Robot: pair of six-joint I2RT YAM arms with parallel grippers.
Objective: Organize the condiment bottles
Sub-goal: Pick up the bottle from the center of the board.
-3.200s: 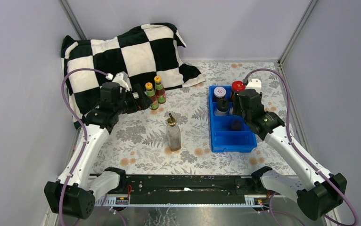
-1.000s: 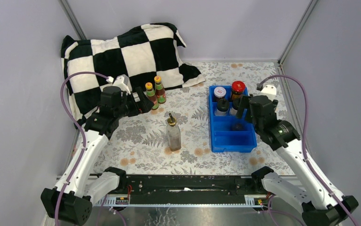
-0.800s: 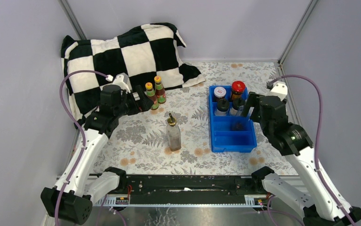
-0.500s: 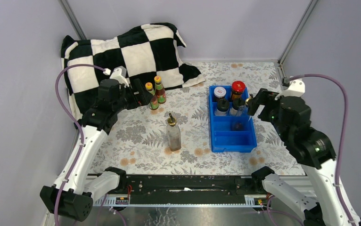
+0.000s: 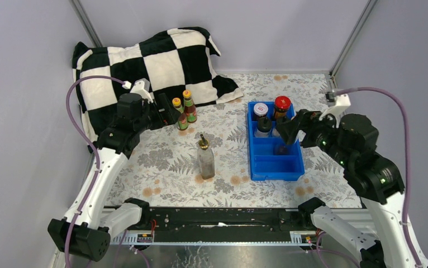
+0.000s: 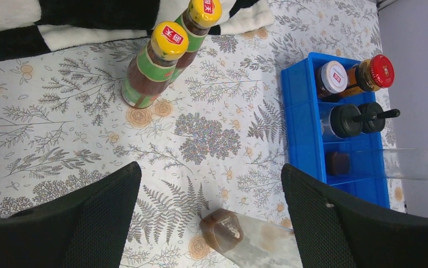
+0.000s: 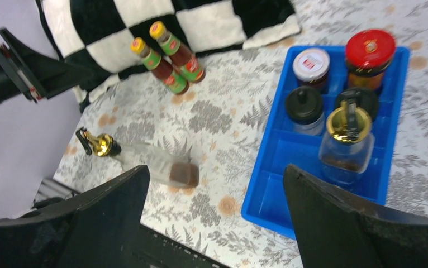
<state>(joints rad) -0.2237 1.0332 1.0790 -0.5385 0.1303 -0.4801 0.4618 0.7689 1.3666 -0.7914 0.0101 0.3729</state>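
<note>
Progress: we've got 5 condiment bottles (image 7: 304, 106) in the blue plastic divided tray (image 5: 276, 175) by the right edge of the tabletop (image 5: 161, 162). Left to do: 2 orange-capped dark sauce bottles (image 5: 179, 116) nr the far-left corner + 1 tall clear gold-spouted bottle (image 5: 205, 161) mid-tabletop. Left gripper (image 6: 210, 166) & right gripper (image 7: 216, 167) both spread, empty.

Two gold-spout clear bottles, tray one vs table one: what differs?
Place: the tray bottle stands inside the blue tray, in the cell just in front of the black-capped shakers; the table bottle stands alone on the floral cloth, outside it.
Neighbours: the tray bottle sits close by the shakers; the table bottle touches nothing.
Shared: both upright, clear, gold-spouted, with brown residue at the bottom.
</note>
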